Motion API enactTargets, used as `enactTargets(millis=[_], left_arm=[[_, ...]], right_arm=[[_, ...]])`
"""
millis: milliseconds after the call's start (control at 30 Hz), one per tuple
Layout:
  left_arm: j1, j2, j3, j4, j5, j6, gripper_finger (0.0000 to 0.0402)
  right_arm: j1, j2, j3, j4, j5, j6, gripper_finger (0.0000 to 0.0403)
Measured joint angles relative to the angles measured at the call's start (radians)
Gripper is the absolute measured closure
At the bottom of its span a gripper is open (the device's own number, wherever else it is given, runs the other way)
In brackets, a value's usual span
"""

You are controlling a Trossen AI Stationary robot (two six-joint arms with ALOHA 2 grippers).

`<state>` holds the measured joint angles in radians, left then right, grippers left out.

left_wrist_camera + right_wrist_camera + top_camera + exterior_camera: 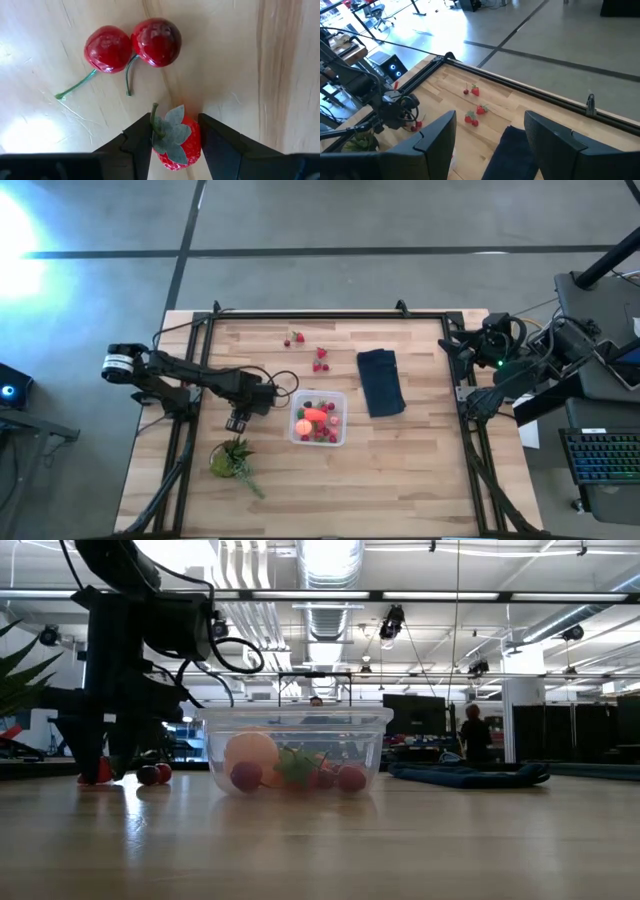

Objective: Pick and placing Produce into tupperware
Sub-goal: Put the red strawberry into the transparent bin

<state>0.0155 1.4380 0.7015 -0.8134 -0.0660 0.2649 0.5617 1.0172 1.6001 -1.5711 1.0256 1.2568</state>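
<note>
Spreading under everything, the pale wooden plank desk (420,470) carries the clear rounded-corner plastic tupperware box (341,432) near its middle, already holding several red berries, an orange-red piece and a peach ball. Just beside the box, on its left, the left pincer (175,135) is down at the desk with its fingers narrowed around a small red strawberry with a green leafy cap (176,137); a pair of glossy red cherries on green stems (132,44) lies close by. A firm grip before lifting should keep the berry from slipping. The right pincer (487,137) waits at the desk's right edge, fingers wide.
</note>
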Motion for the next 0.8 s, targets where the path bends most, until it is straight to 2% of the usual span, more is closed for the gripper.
enactTargets(millis=[367,500,600,667,800], left_arm=[[0.000,-0.001,0.088,-0.005,-0.082,0.033,0.0265],[0.002,-0.007,0.189,-0.001,-0.146,0.066,0.0265],[0.005,-0.006,0.283,0.073,-0.150,0.082,0.0265],[0.006,-0.003,0.339,0.175,-0.086,0.082,0.0265],[0.002,0.037,0.414,0.352,0.176,0.054,0.0265]], right_arm=[[0.000,0.000,0.000,0.000,0.007,0.000,0.0177],[0.000,0.000,0.000,0.000,0.007,0.000,0.0177],[0.000,0.000,0.000,0.000,0.007,0.000,0.0177],[0.000,0.000,0.000,0.000,0.007,0.000,0.0177],[0.000,0.000,0.000,0.000,-0.008,0.000,0.0177]])
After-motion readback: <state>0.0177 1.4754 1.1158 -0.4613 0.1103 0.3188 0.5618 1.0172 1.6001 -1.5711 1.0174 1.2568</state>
